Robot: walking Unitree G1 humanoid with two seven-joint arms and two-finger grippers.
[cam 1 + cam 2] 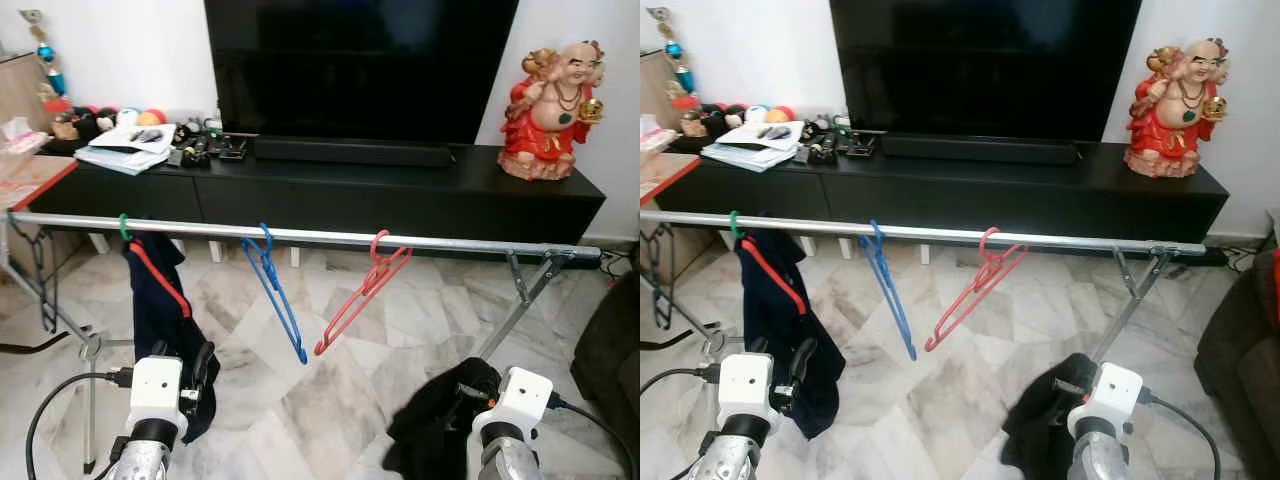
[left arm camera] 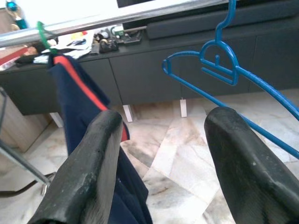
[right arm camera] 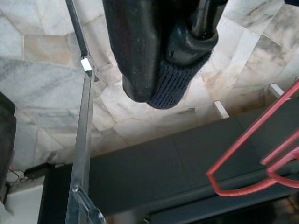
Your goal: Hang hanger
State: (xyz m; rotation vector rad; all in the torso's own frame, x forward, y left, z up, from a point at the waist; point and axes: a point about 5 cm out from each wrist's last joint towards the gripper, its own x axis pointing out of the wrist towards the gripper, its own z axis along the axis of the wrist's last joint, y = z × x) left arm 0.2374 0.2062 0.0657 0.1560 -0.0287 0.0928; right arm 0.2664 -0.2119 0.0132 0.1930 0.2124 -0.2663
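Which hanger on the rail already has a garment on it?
The green-hooked hanger at the rail's left end, carrying a navy garment. The blue plastic hanger and red plastic hanger hang bare.

A large black television stands on a long, low black cabinet against a white wall. A slim black soundbar lies just in front of the screen. At the cabinet's right end sits a laughing Buddha figurine in red and gold. At the left end lie loose papers, small dark gadgets and coloured balls. The floor is pale veined marble.
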